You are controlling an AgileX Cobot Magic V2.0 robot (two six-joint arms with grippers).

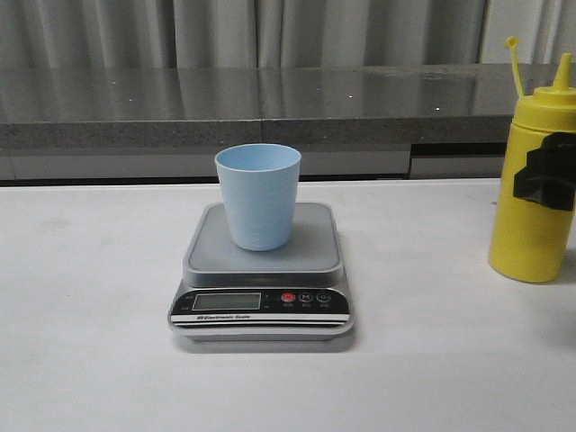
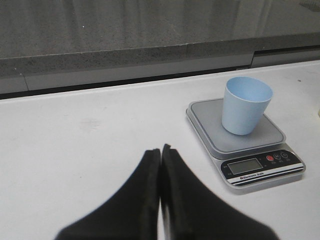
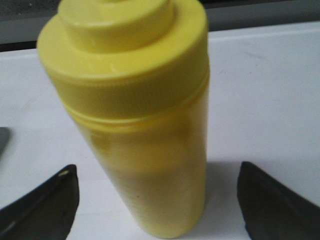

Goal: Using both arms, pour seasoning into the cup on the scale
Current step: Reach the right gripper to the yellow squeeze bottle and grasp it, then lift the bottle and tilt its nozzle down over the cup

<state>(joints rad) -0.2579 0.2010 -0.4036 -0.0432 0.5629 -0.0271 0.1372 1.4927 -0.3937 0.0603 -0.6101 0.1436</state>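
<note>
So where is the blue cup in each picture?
Front view: the blue cup stands upright in the middle, on the scale.
Left wrist view: the cup is at the right, on the same scale, beyond the shut left fingers.
Right wrist view: no cup; only the yellow bottle between the open right fingers.
Shared landmark: the white table.

This looks like a robot test bench dressed up as a kitchen corner rather than a lived-in home. A bare white table (image 1: 90, 360) runs up to a grey speckled stone-look counter (image 1: 180, 99), and plain grey curtains (image 1: 225, 31) hang behind it (no window or wall shows). An electronic kitchen scale (image 1: 261, 310) holds a blue cup, and black robot fingers (image 2: 160, 200) intrude from the wrist camera.
</note>
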